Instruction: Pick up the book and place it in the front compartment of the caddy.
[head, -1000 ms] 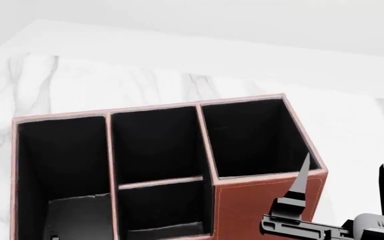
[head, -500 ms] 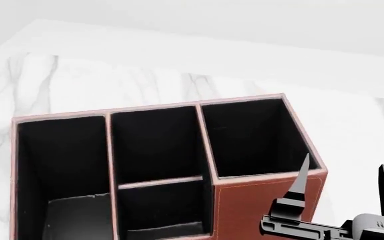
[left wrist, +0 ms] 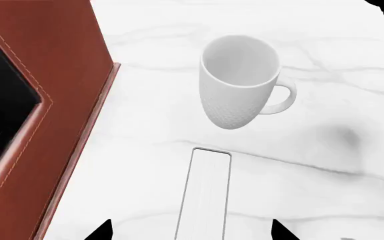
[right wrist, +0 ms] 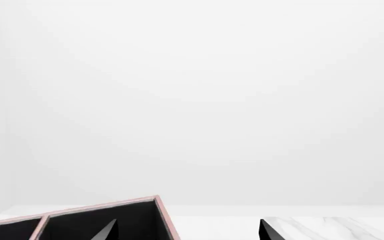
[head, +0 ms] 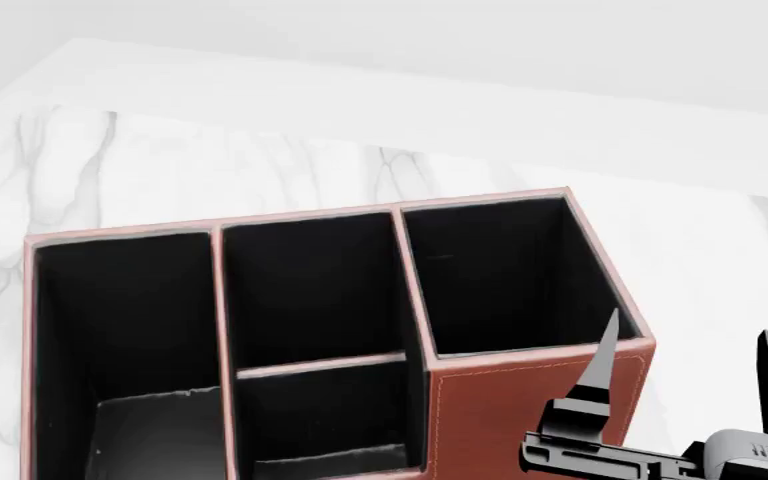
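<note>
Your thin black book with the white page edge point(left wrist: 204, 197) stands on edge on the white marble tabletop point(left wrist: 325, 190), between the left gripper point(left wrist: 190, 231) fingers, which are spread wide and grasp nothing; only their tips show, so contact cannot be judged; close off-centre and I expect the book will topple or twist. The white ceramic mug point(left wrist: 239, 82) stands just beyond it, so overshooting forward could knock it. The reddish-brown leather-look caddy point(left wrist: 42, 100) sits close beside the book; a careless lift may clip its wall. The right gripper point(head: 688, 375), fingers apart and empty, hovers by the caddy's near right corner; the front compartment point(head: 324, 415) lies close, so the arms could crowd there.
</note>
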